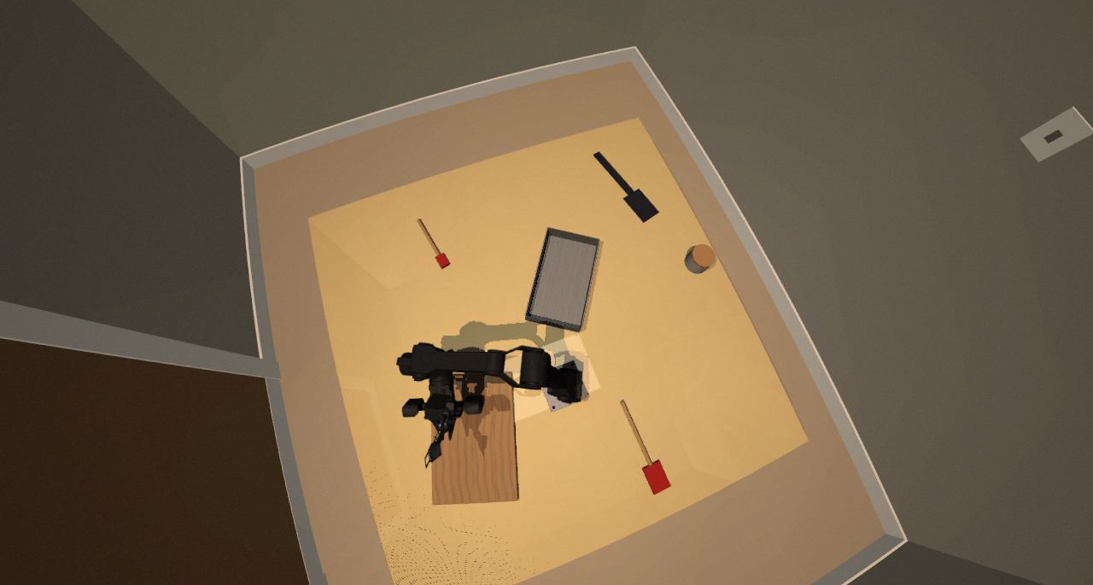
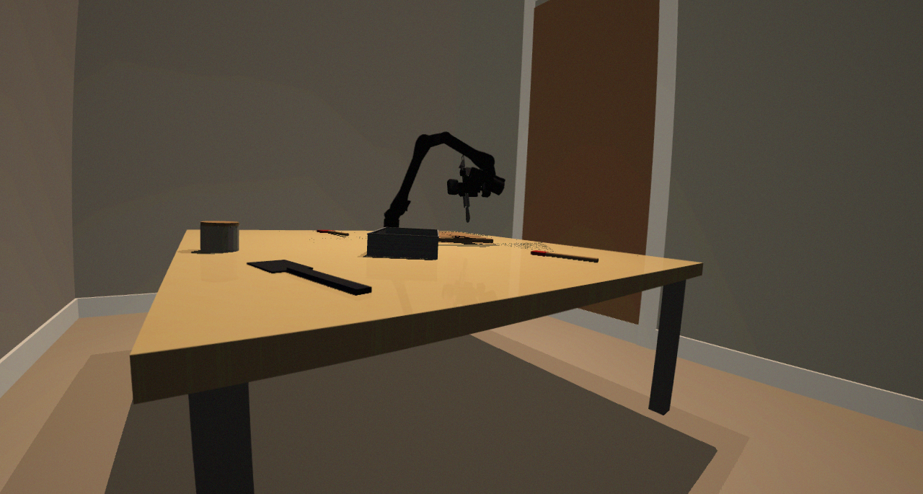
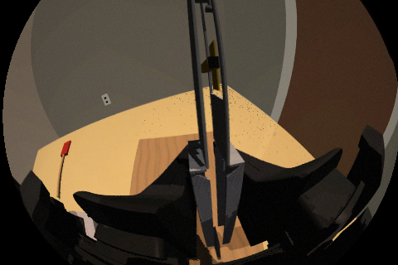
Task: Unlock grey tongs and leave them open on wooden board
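Observation:
My gripper (image 1: 445, 426) (image 3: 203, 148) is shut on the grey tongs (image 1: 433, 453) (image 2: 467, 211) (image 3: 195, 50). It holds them in the air, close to upright: the hinge end is up and the tips point down. The tong arms are close together. A yellow piece with a black block (image 3: 213, 62) shows between the arms toward the hinge in the wrist view; whether the lock is engaged I cannot tell. The wooden board (image 1: 473, 486) (image 3: 151, 155) lies below, partly hidden by the arm. The roasting tin (image 1: 553, 324) (image 2: 403, 244) stands apart with nothing across it.
A black spatula (image 1: 640, 204) (image 2: 332, 280) lies beyond the tin. A grey pot with an orange-brown top (image 1: 703, 255) (image 2: 219, 237) stands near the table edge. Two red-headed tools lie apart, a large one (image 1: 656, 476) and a small one (image 1: 441, 260).

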Tool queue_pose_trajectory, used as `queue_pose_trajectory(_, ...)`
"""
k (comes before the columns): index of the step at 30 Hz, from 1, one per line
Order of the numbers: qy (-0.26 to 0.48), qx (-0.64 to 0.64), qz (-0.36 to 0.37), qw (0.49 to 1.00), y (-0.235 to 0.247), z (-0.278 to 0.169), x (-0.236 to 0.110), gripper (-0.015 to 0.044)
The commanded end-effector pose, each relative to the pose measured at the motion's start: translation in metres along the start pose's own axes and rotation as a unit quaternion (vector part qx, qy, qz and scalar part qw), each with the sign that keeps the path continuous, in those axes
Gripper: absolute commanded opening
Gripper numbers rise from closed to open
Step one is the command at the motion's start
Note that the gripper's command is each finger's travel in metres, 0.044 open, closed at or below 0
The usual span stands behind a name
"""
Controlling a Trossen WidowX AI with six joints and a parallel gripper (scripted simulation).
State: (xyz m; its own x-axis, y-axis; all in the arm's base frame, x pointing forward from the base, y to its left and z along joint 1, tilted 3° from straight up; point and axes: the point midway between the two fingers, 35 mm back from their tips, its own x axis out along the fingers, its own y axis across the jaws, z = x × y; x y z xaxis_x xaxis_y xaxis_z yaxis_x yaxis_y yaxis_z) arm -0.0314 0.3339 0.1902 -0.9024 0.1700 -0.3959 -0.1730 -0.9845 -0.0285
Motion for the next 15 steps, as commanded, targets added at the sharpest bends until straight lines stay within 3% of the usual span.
queue_pose_trajectory(1,-0.005,-0.001,-0.002,1.000,-0.0006,0.0010,0.0001,-0.0150)
queue_pose_trajectory(15,0.028,0.004,0.019,0.999,0.0027,-0.0007,0.0067,-0.0150)
